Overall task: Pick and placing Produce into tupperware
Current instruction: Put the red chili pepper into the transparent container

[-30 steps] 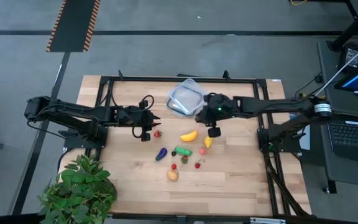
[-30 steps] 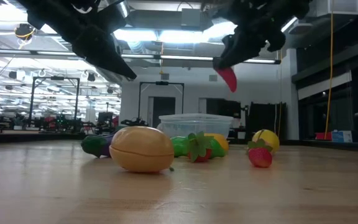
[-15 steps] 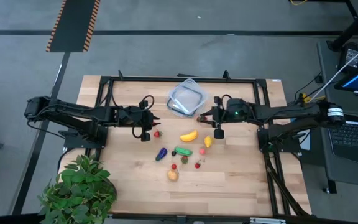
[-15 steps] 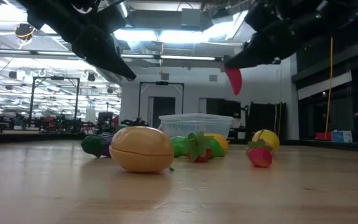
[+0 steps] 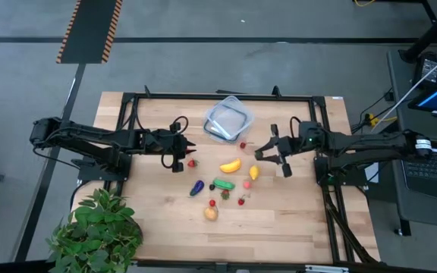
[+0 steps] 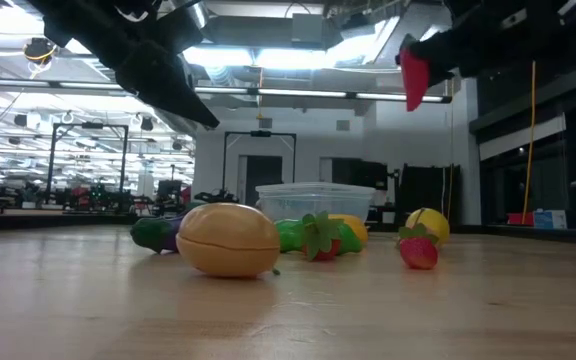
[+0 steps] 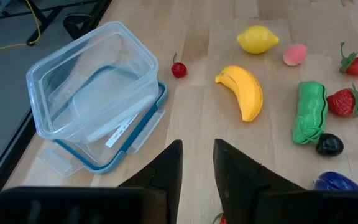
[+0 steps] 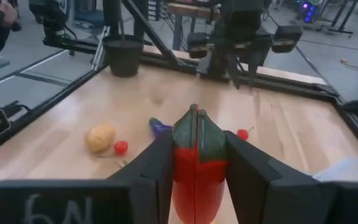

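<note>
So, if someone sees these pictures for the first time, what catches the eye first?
Probably the red pepper clamped in the right end effector, held in the air to the right of the clear tupperware. Next, the bright toy produce scattered mid-table. The left end effector hovers near a small strawberry, holding nothing.

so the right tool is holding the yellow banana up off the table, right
Not the banana: the right tool holds a red pepper, as the right wrist view shows. It is up off the table. The banana lies on the table in the high view.
</note>
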`<state>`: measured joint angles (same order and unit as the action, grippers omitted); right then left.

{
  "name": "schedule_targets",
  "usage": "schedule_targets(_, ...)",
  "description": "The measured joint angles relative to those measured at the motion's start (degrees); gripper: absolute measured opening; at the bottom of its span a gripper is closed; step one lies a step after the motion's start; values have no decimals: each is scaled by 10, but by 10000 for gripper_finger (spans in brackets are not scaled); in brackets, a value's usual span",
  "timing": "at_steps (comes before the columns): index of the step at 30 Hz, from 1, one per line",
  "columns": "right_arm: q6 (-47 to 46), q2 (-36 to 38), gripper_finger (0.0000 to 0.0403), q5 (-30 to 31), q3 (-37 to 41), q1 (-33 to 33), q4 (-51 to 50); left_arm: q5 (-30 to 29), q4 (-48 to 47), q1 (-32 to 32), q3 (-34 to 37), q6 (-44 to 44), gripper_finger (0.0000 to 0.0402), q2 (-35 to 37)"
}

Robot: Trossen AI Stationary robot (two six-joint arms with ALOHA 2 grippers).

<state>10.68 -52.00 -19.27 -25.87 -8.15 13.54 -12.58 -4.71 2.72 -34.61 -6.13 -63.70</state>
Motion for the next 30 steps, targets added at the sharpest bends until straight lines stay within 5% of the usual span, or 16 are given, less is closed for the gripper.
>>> schedule_targets(6,-5,2,118,24,31,-2,49,0,0,0,0,0,96,0)
schedule_targets(20,-50,1,118,233,93,-11,168,0,0,0,0,0,89,0)
schedule_targets(30,-48,-11,118,233,93,-22,201,0,8,0,0,0,72,0)
